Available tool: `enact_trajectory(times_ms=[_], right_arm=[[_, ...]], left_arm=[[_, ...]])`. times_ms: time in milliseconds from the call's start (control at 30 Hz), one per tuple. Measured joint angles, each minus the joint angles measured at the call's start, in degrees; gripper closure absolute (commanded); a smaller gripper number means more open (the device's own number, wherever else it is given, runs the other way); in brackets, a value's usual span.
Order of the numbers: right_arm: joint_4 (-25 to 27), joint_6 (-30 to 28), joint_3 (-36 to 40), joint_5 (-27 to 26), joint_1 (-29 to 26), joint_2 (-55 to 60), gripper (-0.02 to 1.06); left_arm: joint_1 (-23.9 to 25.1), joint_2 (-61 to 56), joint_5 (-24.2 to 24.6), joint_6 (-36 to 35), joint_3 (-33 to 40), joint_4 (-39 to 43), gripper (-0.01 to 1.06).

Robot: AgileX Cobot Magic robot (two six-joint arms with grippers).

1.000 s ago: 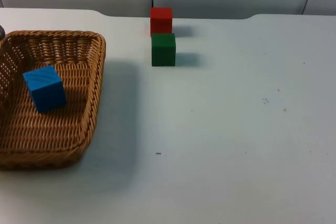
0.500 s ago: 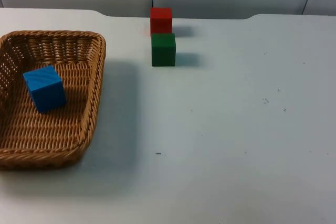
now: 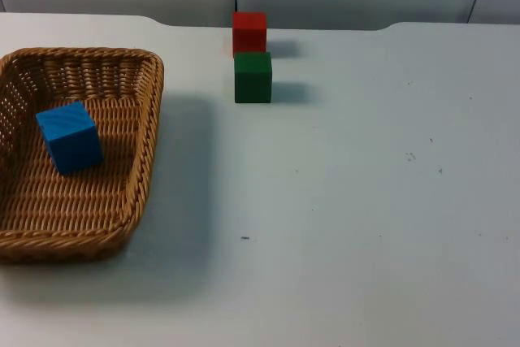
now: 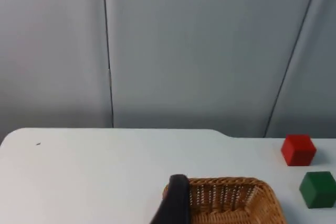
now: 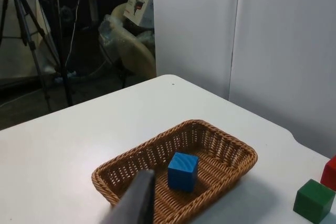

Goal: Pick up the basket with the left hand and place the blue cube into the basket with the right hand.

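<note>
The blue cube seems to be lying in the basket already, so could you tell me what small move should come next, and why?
Probably none beyond keeping both arms withdrawn: the blue cube lies inside the basket, which rests on the table, while the red cube and green cube stand apart near the partition.

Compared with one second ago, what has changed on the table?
A dark part of the robot at the far left edge, beside the basket, has gone from the top view. The basket's near rim sits at the same height in that view as before. The blue cube lies in the basket as before, and the red cube and green cube have not moved.
</note>
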Motion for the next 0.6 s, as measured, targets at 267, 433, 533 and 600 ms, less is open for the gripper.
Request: enact_trajectory(times_ms=[267, 433, 533, 600], right_arm=[[0.0, -1.6, 0.0, 2.3, 0.0, 0.0, 0.02], [0.0, -2.0, 0.0, 5.2, 0.0, 0.0, 0.02], [0.0, -2.1, 0.0, 6.9, 0.0, 0.0, 0.02], [0.0, -2.1, 0.0, 7.6, 0.0, 0.0, 0.02]], left_arm=[[-8.1, -10.7, 5.0, -9.2, 6.1, 14.2, 0.29], [-11.6, -16.5, 9.5, -15.5, 9.1, 22.5, 0.29], [-12.8, -21.7, 14.7, -20.0, 10.8, 26.4, 0.29], [-12.9, -23.3, 16.3, -21.8, 11.3, 27.9, 0.29]])
